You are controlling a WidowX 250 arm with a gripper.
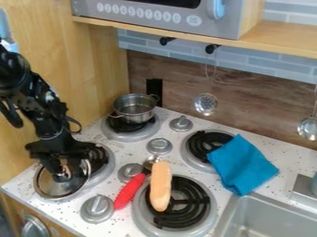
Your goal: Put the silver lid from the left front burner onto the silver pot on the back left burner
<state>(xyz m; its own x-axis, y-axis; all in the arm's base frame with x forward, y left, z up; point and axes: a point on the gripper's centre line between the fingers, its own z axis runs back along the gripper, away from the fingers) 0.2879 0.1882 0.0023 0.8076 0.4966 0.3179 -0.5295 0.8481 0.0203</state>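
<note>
Nearest the camera, a gray dial (97, 209) rose from the white speckled desk (74, 221), with bread (160, 185) laid lengthwise over the near burner (193, 196) to its right and a red-handled spoon (129, 190) slanting between the two. At the desk's left, the glass lid (57, 189) was directly beneath the claw (64, 168), its metal knob (63, 176) up at the tips. That vertical line set the scene: the arm (44, 115) came down from the upper left, and the lid's round rim spread out below and around the knob, partly in front of the left burner (99, 158). Whether the claw was pinching the knob or only standing over it, one could not tell. A blue cloth (243, 164) was draped between the far right burner (201, 144) and the sink (269, 213). Farther back, beyond the claw and to its right, a pot (134, 107) sat upright on the back burner (130, 132).
</note>
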